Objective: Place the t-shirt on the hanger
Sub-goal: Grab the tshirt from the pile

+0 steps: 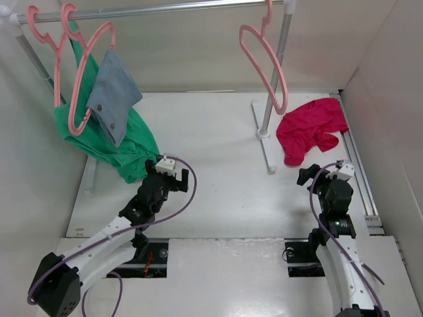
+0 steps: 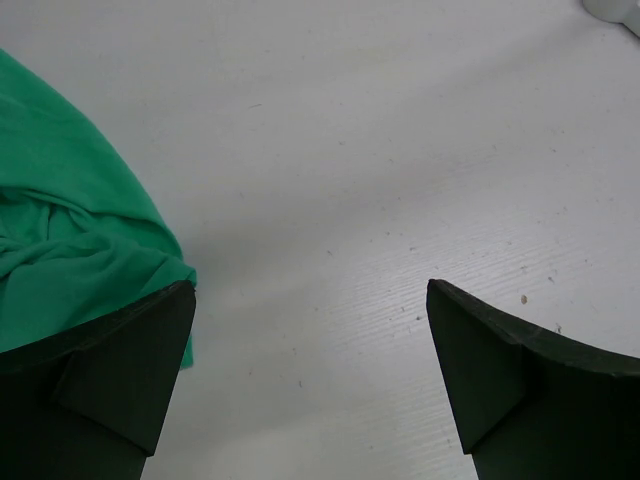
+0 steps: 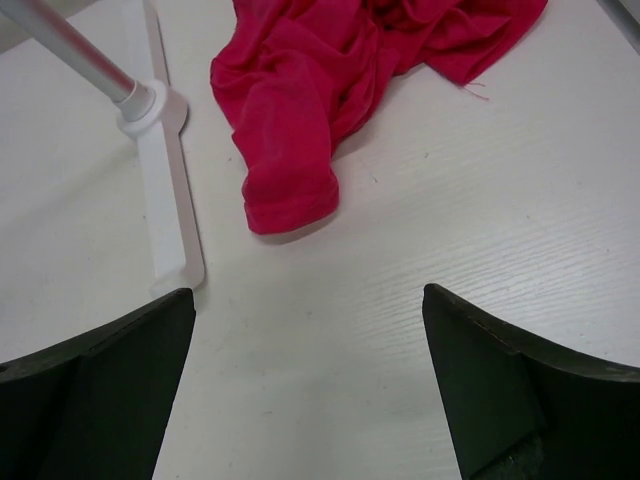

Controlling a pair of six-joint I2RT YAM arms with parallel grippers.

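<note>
On table, crumpled t-shirt (soft folds)

t-shirt: soft matt red cloth, creased
hanger: smooth pink plastic
rail post: shiny metal
table: matt white, fine grain
my right fingers: dull black

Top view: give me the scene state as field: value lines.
t-shirt: crumpled on table, right of rack post
hanger: empty, hooked on rail
left gripper: open, empty, beside green garment
right gripper: open, empty, short of t-shirt
task: t-shirt not on hanger
</note>
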